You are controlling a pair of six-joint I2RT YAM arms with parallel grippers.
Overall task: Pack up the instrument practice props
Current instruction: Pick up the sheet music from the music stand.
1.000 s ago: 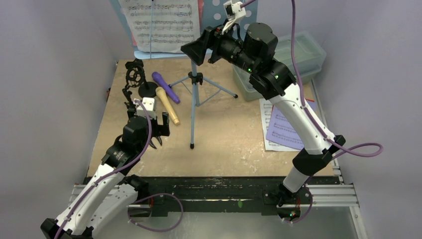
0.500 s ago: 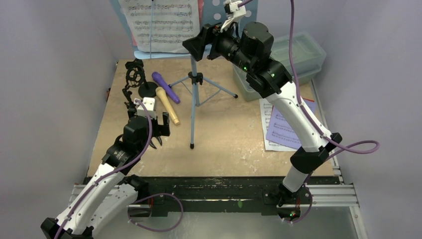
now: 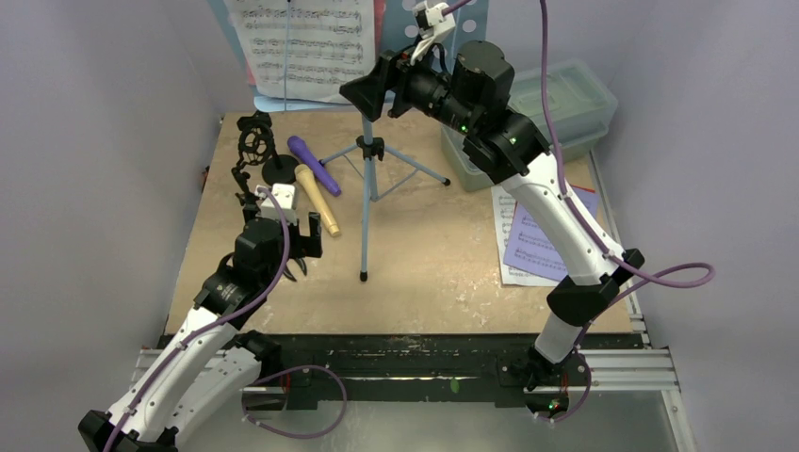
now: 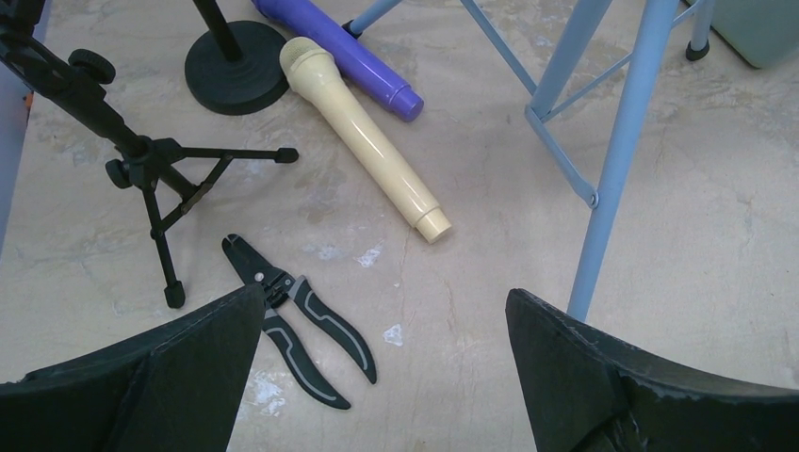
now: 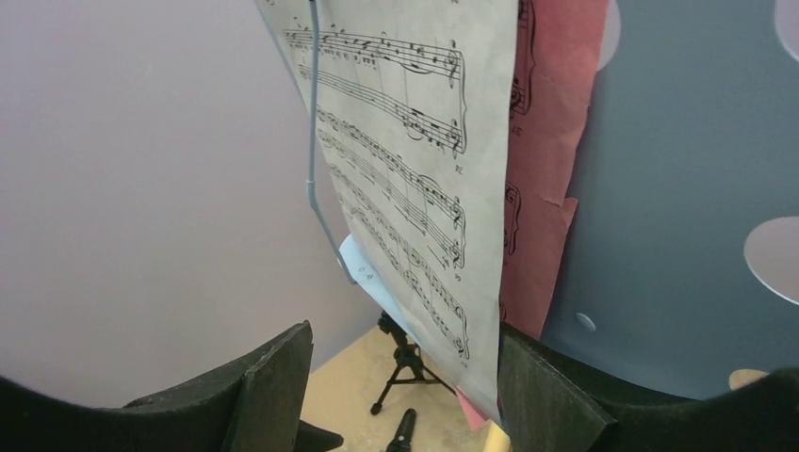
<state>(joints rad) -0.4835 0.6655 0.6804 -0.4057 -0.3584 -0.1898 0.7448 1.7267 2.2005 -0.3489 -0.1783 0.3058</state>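
White sheet-music page (image 5: 415,188) on music rack (image 5: 678,188) | right end effector (image 5: 407,372) wide, straddling page's lower edge | left end effector (image 4: 384,348) wide above counter (image 4: 471,282)

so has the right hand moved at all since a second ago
Yes: in the top view the right hand has shifted slightly left toward the white page, judged against the music rack's pole, which stays put.

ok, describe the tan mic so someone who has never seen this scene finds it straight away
Start at the pale-blue tripod music stand and look just left of its legs, where two toy microphones lie side by side. The tan microphone is the lower one in the top view, its head next to the black round base. Its neighbour, the purple microphone, differs only in colour.
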